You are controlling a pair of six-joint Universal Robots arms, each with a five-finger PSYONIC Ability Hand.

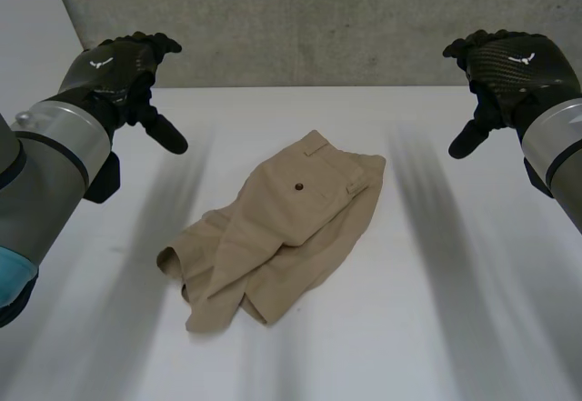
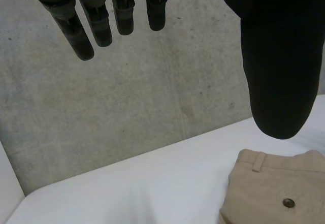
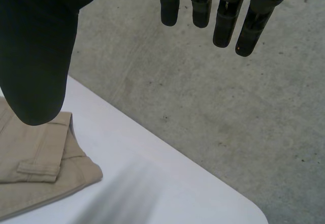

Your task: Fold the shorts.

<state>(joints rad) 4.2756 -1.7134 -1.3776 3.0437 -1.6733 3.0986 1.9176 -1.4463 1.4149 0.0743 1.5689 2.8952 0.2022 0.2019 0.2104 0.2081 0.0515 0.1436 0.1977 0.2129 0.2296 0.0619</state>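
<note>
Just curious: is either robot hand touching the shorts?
No, both the left hand and right hand hover apart from the shorts.

Matt tan cloth shorts (image 1: 282, 228) (smooth white table (image 1: 455, 328)).

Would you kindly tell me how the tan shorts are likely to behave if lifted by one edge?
The shorts lie crumpled with rumpled leg folds, so they would probably droop limply and partly unfold. The thin cloth looks light. On the smooth white table they would likely slide or bunch if pushed, not roll.
</note>
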